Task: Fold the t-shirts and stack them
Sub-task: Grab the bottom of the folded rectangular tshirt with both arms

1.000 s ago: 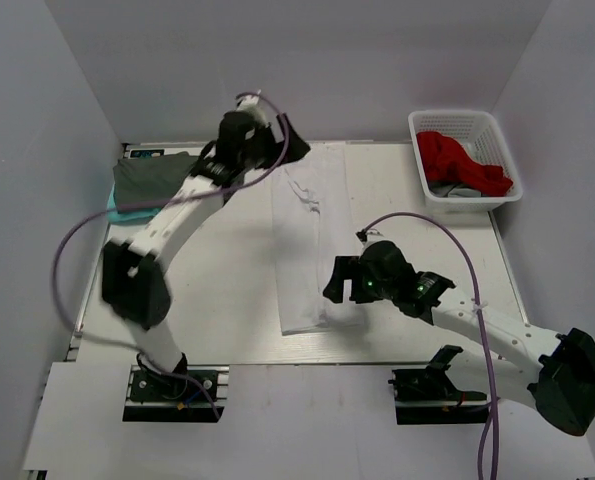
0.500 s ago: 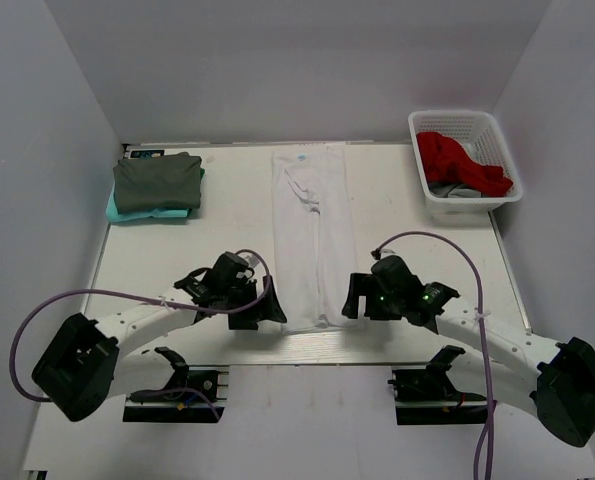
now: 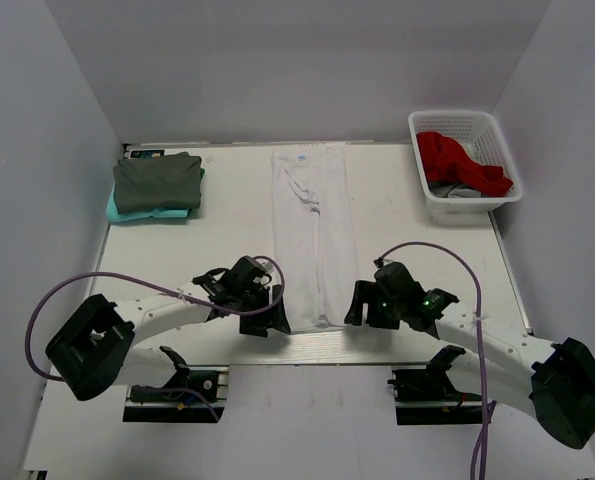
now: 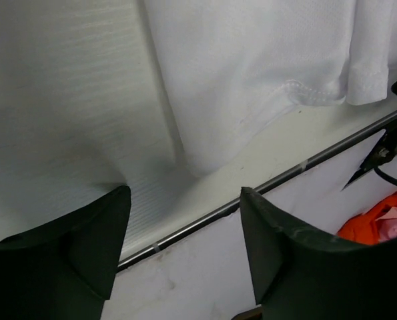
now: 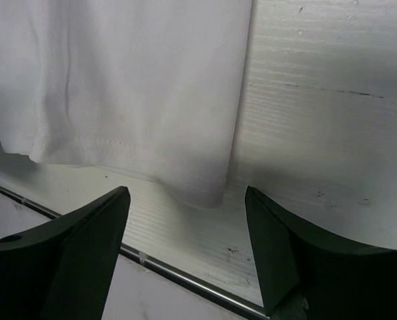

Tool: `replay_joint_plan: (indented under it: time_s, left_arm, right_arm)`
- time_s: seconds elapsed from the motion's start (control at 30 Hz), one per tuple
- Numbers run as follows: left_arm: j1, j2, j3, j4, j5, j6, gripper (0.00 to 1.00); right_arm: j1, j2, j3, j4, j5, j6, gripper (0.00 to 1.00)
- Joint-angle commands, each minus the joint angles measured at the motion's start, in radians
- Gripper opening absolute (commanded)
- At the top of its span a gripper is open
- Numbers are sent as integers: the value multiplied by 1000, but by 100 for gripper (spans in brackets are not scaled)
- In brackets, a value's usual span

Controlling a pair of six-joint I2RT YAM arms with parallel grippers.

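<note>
A white t-shirt [image 3: 314, 230], folded into a long narrow strip, lies down the middle of the table, its neck label at the far end. My left gripper [image 3: 275, 318] is open and empty just left of the strip's near corner [image 4: 198, 157]. My right gripper [image 3: 354, 305] is open and empty just right of the other near corner [image 5: 208, 190]. A folded dark grey t-shirt [image 3: 157, 182] lies on a folded teal t-shirt [image 3: 117, 210] at the far left.
A white basket [image 3: 465, 125] holding red cloth stands at the far right. The table's near edge with its metal rail [image 5: 185, 273] runs just below both grippers. White walls close in the sides and back.
My left arm swung from the shirt's far end down to its near left corner. The right gripper shifted slightly nearer the near edge. The white shirt now lies as a flat narrow strip.
</note>
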Motion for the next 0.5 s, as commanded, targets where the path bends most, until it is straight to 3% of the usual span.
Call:
replay_joint_plan:
  time_s: [0.0, 0.23, 0.47]
  left_arm:
    - [-30, 52, 26, -11, -57, 20, 74]
    - [-74, 125, 63, -52, -114, 20, 59]
    - [-84, 195, 92, -42, -141, 40, 44]
  right_arm:
    - [-10, -3, -30, 54, -58, 23, 75]
    - [-11, 7, -59, 74, -57, 40, 60]
    - [-23, 33, -61, 85, 3, 44, 52]
